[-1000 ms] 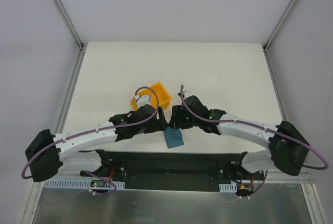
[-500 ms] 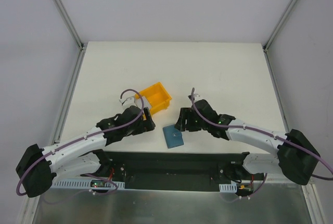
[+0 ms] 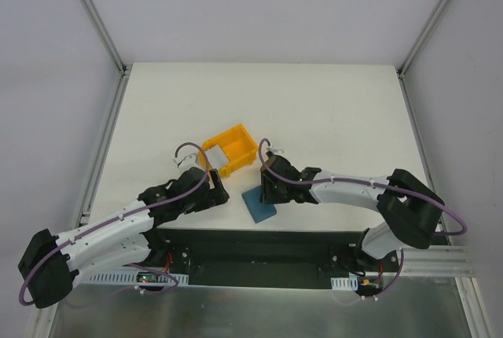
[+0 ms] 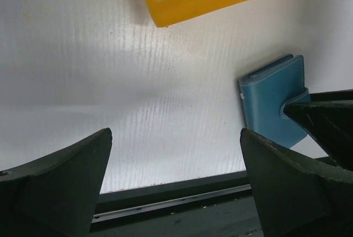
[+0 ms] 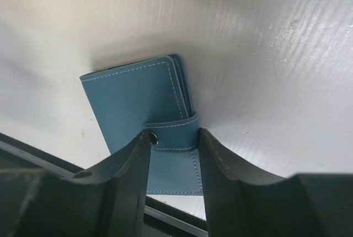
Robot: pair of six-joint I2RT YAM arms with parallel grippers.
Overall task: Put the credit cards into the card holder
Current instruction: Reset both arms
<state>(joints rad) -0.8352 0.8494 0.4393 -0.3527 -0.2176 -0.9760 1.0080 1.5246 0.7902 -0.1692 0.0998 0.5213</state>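
Right gripper (image 5: 174, 142) reaches low over the wallet (image 5: 132, 99), fingers (image 5: 131, 173) straddling its tab (image 5: 177, 133), perhaps pinching it; left gripper (image 4: 174, 162) hovers alongside, fingers (image 4: 66, 179) spread wide.

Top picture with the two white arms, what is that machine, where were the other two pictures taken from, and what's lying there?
Those are two robot arms bolted to a table, seen by a fixed camera above and behind them. Each ends in a two-finger gripper with a camera on its wrist; the other two pictures come from those, so the dark shapes below are fingers. On the table lie a yellow bin with something pale inside, probably cards, and a folded blue wallet. The left gripper is open and holds nothing. The right gripper has its fingers either side of the wallet's tab; whether it pinches I cannot tell.
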